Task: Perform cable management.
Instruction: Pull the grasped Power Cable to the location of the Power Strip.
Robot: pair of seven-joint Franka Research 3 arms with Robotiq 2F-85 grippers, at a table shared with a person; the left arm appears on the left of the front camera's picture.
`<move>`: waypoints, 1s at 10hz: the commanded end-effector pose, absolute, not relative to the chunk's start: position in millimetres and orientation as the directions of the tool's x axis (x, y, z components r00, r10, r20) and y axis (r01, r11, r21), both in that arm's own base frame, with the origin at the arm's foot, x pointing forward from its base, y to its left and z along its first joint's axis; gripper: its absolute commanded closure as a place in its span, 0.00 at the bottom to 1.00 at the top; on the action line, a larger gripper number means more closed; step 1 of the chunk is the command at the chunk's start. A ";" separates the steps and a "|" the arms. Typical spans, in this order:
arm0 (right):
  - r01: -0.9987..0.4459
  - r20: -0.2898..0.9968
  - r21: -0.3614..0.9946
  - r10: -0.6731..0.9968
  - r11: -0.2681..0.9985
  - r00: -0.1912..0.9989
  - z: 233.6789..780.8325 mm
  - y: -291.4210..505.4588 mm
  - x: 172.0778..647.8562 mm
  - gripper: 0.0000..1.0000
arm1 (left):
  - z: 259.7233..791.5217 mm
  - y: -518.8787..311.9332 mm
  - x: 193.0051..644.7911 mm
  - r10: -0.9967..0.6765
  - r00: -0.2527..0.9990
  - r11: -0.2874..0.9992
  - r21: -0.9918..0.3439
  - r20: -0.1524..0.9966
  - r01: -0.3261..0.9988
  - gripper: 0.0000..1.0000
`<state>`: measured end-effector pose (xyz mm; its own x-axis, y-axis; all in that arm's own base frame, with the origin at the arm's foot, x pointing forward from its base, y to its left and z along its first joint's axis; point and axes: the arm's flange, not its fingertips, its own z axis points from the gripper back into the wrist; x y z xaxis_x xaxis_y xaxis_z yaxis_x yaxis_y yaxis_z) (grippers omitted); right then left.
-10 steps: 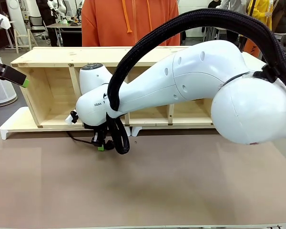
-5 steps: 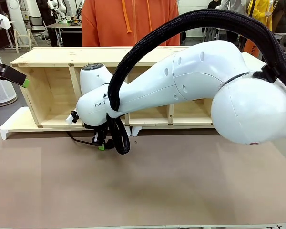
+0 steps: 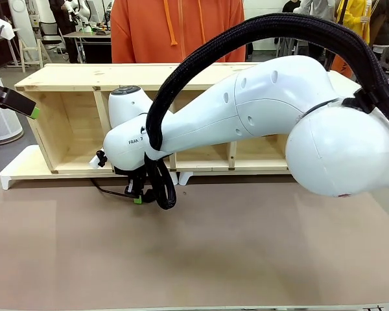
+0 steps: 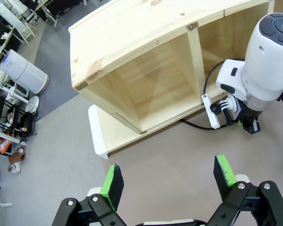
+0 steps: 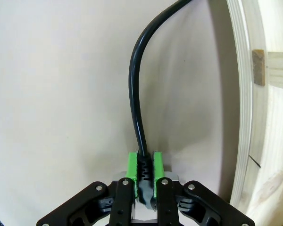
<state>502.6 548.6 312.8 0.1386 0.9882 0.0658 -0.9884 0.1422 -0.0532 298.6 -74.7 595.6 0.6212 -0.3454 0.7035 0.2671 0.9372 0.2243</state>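
The cable (image 5: 134, 94) is clamped at its ribbed end between the green pads of the right gripper (image 5: 145, 162), jaws narrow around it; whether a plug sits behind the pads I cannot tell, the fingers hide it. In the right wrist view its long axis runs straight away from the fingers, then bends right toward the wooden shelf (image 5: 269, 117) and is cut off by the top edge. From the front I see only a short black stretch (image 3: 107, 190) lying on the table (image 3: 214, 272), heading left from the gripper (image 3: 137, 196) along the shelf's foot; the white arm covers the rest. The left wrist view shows that stretch (image 4: 197, 125) meeting the shelf base, its far end lost there. The shelf's front edge stands just beside the right gripper; toward me the brown table is open. The left gripper (image 4: 167, 176) hangs high over bare table, jaws wide, holding nothing, well apart from the cable. A person in orange (image 3: 175, 29) stands behind the shelf, cut off above the chest.
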 end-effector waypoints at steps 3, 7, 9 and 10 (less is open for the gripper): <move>-0.988 0.065 -0.056 0.988 0.141 0.137 313.2 548.0 501.7 1.00 | 596.2 -74.1 299.5 -0.357 0.611 0.933 0.239 0.706 0.270 0.00; -0.988 0.066 -0.053 0.988 0.142 0.139 312.8 548.7 502.6 0.84 | 596.2 -74.1 299.5 -0.357 0.611 0.933 0.239 0.706 0.270 0.00; -0.984 0.013 -0.052 0.986 0.170 0.169 335.7 545.6 484.3 0.84 | 596.2 -74.1 299.5 -0.357 0.611 0.933 0.239 0.706 0.270 0.00; -0.982 0.006 -0.027 0.983 0.185 0.184 345.3 539.5 473.7 0.84 | 596.2 -74.1 299.5 -0.357 0.611 0.933 0.239 0.706 0.270 0.00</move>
<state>489.6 548.2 331.5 0.1485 0.9884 0.0327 -0.9877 0.1499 -0.0445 298.6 -74.7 595.6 0.6212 -0.3454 0.7034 0.2671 0.9372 0.2243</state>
